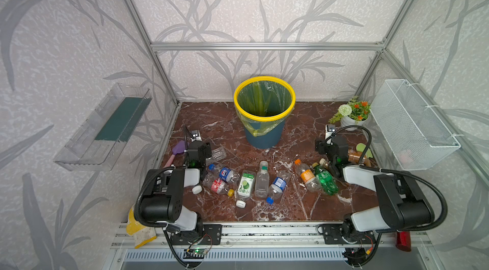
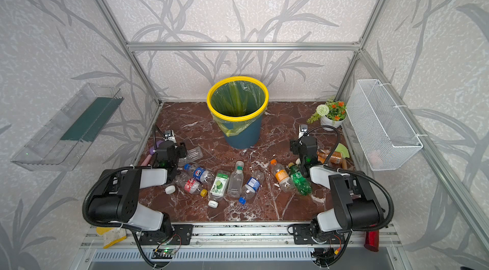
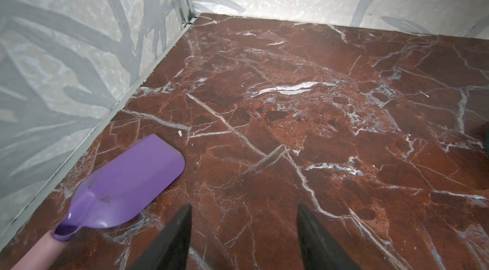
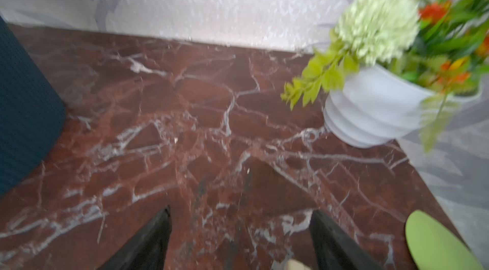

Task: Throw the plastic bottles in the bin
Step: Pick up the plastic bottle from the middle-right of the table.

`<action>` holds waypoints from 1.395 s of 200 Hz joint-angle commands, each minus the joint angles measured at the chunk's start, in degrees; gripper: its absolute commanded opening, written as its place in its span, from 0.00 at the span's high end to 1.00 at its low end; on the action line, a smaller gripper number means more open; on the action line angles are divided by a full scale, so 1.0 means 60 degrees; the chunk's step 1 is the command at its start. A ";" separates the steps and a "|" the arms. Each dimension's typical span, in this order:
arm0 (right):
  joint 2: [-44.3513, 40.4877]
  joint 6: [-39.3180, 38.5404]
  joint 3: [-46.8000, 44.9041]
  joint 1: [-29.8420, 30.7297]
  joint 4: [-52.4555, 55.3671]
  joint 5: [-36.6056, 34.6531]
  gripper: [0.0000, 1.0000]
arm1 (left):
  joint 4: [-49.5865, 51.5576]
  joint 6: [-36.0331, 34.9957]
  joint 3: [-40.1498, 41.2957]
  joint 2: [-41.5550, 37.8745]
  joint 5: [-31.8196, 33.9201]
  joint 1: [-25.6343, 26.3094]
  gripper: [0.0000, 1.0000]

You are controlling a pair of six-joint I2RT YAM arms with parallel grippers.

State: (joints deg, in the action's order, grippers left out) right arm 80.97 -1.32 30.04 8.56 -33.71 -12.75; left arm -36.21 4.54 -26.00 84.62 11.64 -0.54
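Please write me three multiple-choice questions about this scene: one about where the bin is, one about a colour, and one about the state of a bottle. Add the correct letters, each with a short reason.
1. Where on the table does the bin stand?
A) far middle, near the back wall
B) front edge, between the arms
C) near right corner

2. What colour is the cap of the orange-label bottle?
A) blue
B) orange
C) white

3. How is the clear bottle in the middle of the row?
A) standing upright
B) lying on its side
C) inside the bin

Answers:
1 A: in both top views it stands behind the bottles, close to the back wall.
2 B: the cap matches the label.
3 B: its whole length rests on the table.
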 commanded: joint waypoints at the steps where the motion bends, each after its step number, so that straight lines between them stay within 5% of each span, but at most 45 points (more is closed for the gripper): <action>1: -0.1176 0.0614 0.0790 0.0067 0.2567 -0.0052 0.19 | 0.2347 0.0174 -0.1334 -0.1135 0.0575 0.0043 0.45; 21: -0.1893 0.1554 0.1135 0.0230 0.3974 -0.0157 0.20 | 0.3686 0.0772 -0.2275 -0.2056 0.0555 0.0231 0.46; 61: -0.2725 0.2684 0.2299 0.0739 0.7837 0.1002 0.22 | 0.7486 0.0791 -0.4884 -0.2490 0.1153 0.2019 0.45; 94: -0.3273 0.3398 0.3010 0.1006 1.1302 0.1993 0.27 | 0.9184 0.0392 -0.5241 -0.3014 -0.0283 0.2925 0.43; 125: -0.3530 0.3567 0.3010 0.2459 1.3151 0.1946 0.27 | 1.0065 -0.0450 -0.5299 -0.3383 -0.1631 0.3092 0.41; 194: -0.2085 0.3378 0.2853 0.3943 1.3183 0.1859 0.23 | 0.9526 -0.0079 -0.4908 -0.3077 -0.4041 0.3121 0.38; 279: 0.0052 0.2750 0.3252 0.4034 1.1913 0.1087 0.26 | 0.9008 -0.0139 -0.4548 -0.3603 -0.4499 0.3136 0.37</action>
State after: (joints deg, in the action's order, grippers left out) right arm 79.24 16.84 47.27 32.32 40.03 -4.75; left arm 19.09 4.54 -54.11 64.58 -13.30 18.04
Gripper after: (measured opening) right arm 0.758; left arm 0.626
